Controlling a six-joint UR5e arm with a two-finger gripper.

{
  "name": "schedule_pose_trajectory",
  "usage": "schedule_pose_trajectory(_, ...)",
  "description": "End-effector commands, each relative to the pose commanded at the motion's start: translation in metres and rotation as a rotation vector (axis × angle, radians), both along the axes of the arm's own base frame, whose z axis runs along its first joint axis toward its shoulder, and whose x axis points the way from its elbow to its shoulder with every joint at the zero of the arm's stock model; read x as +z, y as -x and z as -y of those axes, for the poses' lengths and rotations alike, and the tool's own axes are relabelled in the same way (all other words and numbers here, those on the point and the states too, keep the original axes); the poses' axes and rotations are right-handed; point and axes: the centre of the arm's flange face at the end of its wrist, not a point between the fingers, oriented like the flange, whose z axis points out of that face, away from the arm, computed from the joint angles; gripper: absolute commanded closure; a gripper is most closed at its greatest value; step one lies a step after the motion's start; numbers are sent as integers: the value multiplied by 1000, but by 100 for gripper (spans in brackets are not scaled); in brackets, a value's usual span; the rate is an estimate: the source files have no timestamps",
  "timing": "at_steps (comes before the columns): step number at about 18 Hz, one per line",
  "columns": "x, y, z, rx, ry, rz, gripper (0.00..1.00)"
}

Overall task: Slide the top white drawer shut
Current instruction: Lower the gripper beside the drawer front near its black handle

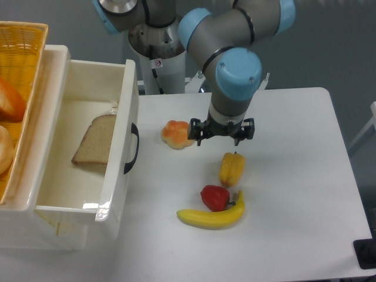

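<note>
1. Gripper (220, 134) hangs over the middle of the tabletop (294, 176), fingers spread apart, nothing between them; it points down, just right of the bread roll (177, 134) and just above the yellow pepper (232, 168)
2. Top white drawer (120, 153) stands pulled out at the left, well apart from the gripper; its front panel faces right, black curved handle (131, 148) on that face
3. Inside the drawer, a slice of brown bread (95, 141) lies on the floor, leaning toward the front wall; a bit of clear wrapping shows at its top corner
4. Left of the drawer, the orange wicker basket (26, 53) sits along the frame edge, holding rounded orange and pale items, only partly in view
5. Below the drawer front, a sliver of the cabinet body (59, 229) shows; lower parts too hidden to tell more
6. Bread roll sits on the tabletop between the drawer handle and the gripper, its right edge partly covered by the near finger
7. Yellow pepper stands upright-ish below the gripper; red pepper (215, 197) just below it, touching the banana (212, 217), which curves along its lower side
8. Robot arm: grey links with light-blue joint caps, reaching from the base (158, 47) at the rear of the tabletop
9. Black object at the lower right corner (365, 254), cut off by the frame
</note>
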Motion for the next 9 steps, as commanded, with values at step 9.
schedule_pose_trajectory(9, -25, -25, -25, -38, -39, 90, 0)
